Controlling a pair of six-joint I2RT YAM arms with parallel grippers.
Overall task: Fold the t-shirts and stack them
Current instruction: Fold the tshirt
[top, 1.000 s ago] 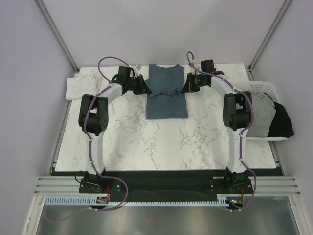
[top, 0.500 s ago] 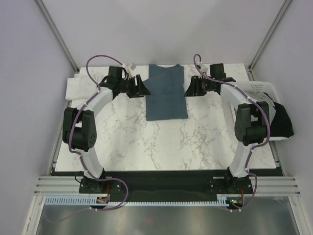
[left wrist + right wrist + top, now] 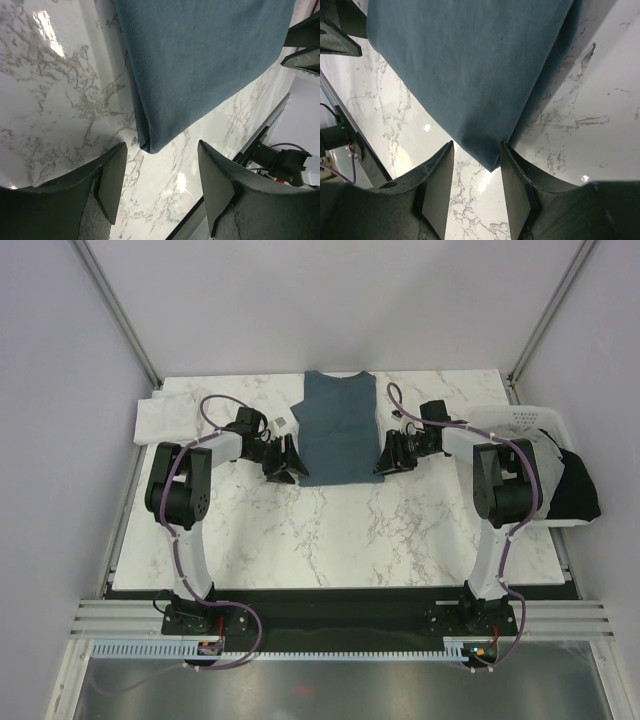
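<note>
A blue shirt (image 3: 336,430) lies flat on the white marble table (image 3: 330,530), in the middle near the far side. It is folded into a long narrow shape, with the neck hole pointing away from the arms. The left gripper (image 3: 161,150) sits low by the near left corner of the blue shirt. Its two fingers (image 3: 112,180) are spread apart and hold nothing. The corner of the shirt shows in the gap between them, just past the tips. The right gripper (image 3: 476,150) sits low by the near right corner. It is let go too, with its fingers apart and the shirt corner showing between them. The two grippers face each other across the near end of the shirt. A white shirt (image 3: 160,420) lies folded at the far left corner of the table, well apart from the blue one. On the right side stands a white basket (image 3: 522,418). A grey shirt (image 3: 548,455) and a black shirt (image 3: 580,490) hang in it, the black one over its outer edge.
</note>
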